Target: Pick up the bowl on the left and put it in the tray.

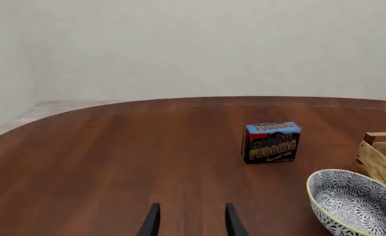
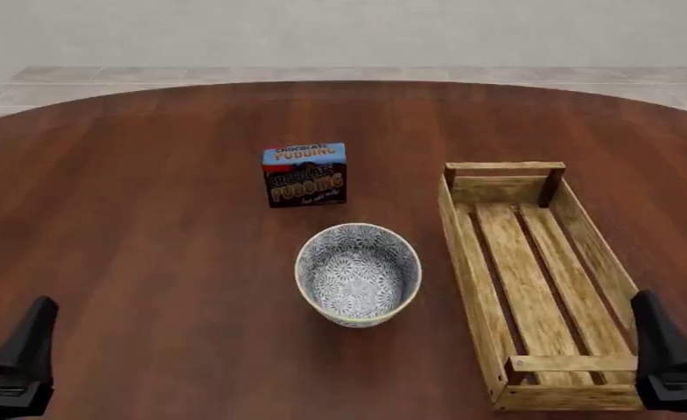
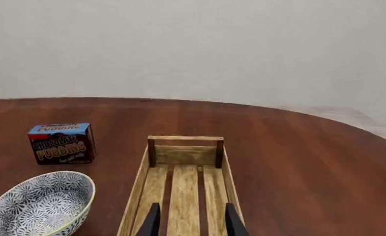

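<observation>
— Where are the two arms?

— Both sit low at the near edge of the table [image 2: 144, 175]. The left gripper [image 1: 191, 220] has its fingers parted with nothing between them, over bare wood. The right gripper [image 3: 189, 220] is also spread and holding nothing, above the near end of the tray [image 2: 472, 262].

— And the bowl [image 2: 359, 275]?

— Upright on the table, just left of the tray, not touching it, with nothing inside. The tray holds nothing either. A pudding box [image 2: 304, 174] stands behind the bowl, apart from it.
</observation>
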